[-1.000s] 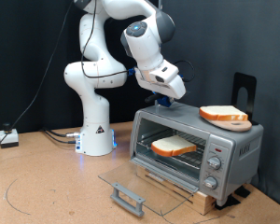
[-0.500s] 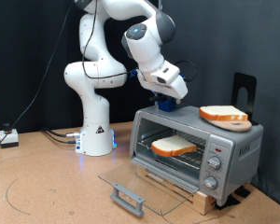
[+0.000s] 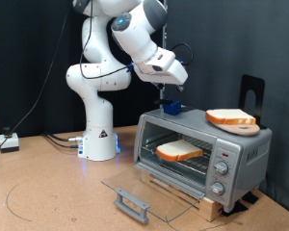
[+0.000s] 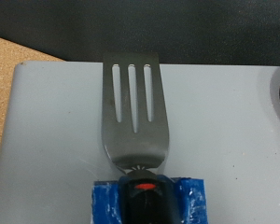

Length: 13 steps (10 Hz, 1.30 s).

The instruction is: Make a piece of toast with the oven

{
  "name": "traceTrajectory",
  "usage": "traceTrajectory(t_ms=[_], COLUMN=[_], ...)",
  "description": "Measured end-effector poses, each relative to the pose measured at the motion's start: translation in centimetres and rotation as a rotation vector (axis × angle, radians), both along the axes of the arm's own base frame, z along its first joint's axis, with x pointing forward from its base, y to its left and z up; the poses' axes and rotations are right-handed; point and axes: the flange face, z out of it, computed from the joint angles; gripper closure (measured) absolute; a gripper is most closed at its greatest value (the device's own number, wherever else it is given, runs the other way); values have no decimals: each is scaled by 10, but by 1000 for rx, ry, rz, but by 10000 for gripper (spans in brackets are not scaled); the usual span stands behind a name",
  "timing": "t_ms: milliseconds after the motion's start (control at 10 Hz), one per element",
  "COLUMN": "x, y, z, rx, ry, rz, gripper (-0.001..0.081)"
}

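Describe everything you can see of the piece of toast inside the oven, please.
The piece of toast is a square bread slice with a pale cream face and an orange-brown crust. It lies flat on the wire rack inside the oven, near the middle of the chamber. The glass door hangs fully open in front, so the slice is in plain sight. Only the rack touches it; the gripper is above the oven top, apart from it.

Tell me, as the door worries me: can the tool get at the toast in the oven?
Likely yes: the door lies open flat, leaving the toast exposed in front; the tool rests on top of the oven.
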Motion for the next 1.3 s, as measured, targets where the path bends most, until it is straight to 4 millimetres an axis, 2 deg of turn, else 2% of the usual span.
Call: traceTrajectory(t_ms=[200, 300, 800, 1000, 1300], x=[2, 7, 34, 36, 39], y=[-3, -15, -95, -125, -167], z=[-1, 0, -4, -10, -19], rx=[0, 11, -20, -59, -76], ry=[2, -8, -50, -31, -18], rz=[-14, -57, -405, -460, -448], gripper=[-3, -3, -3, -3, -3])
